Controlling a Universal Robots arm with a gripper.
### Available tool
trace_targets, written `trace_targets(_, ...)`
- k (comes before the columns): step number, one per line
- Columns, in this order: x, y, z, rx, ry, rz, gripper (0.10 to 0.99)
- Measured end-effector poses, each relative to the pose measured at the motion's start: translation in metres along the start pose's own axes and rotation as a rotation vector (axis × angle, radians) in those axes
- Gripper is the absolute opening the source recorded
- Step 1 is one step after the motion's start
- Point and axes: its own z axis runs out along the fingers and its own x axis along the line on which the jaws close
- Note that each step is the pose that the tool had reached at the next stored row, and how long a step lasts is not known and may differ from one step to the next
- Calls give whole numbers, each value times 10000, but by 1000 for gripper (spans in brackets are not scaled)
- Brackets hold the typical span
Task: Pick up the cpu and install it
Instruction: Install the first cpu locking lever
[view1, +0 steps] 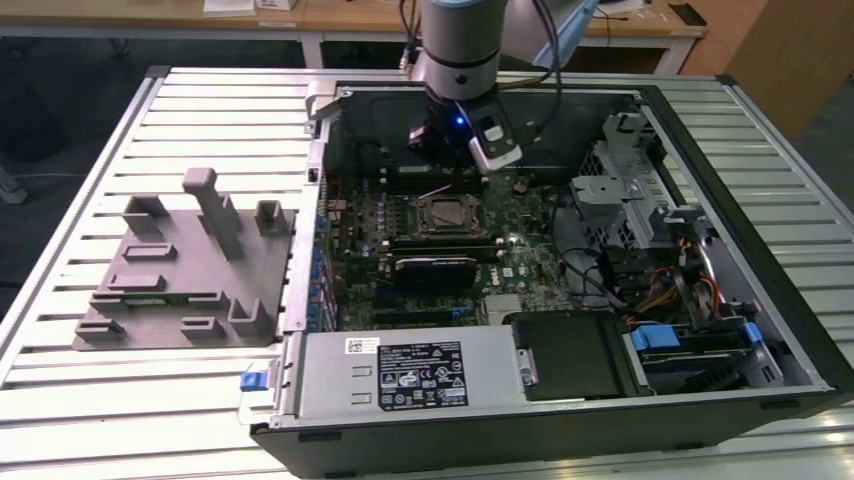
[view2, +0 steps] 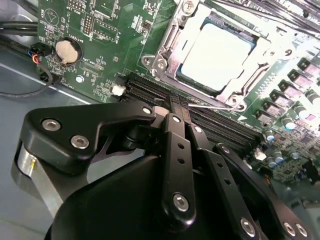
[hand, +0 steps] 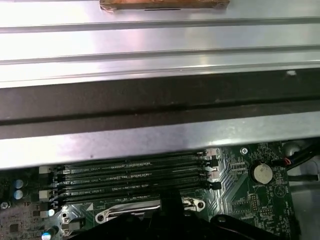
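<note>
In the second wrist view the cpu, a flat square with a pale silver top, lies inside the metal socket frame on the green motherboard. My gripper hovers just off the socket's edge, above the black memory slots. Its black fingers are pressed together with nothing between them. From the exterior view, the gripper hangs inside the open computer case, a little behind the socket. The first wrist view catches the gripper's dark tip against the memory slots.
A grey moulded fixture block rests on the slatted table at the exterior view's left. The case holds a power supply, a drive cage and loose cables. The case wall stands close behind the memory slots.
</note>
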Motion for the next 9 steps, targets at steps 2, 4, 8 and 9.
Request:
trace_targets(2, 22, 0, 8, 2, -74, -14, 106)
trace_targets(4, 39, 4, 14, 4, -116, -21, 106)
trace_targets(8, 46, 10, 26, 20, -164, 20, 106)
trace_targets(9, 46, 10, 31, 25, -177, 50, 106)
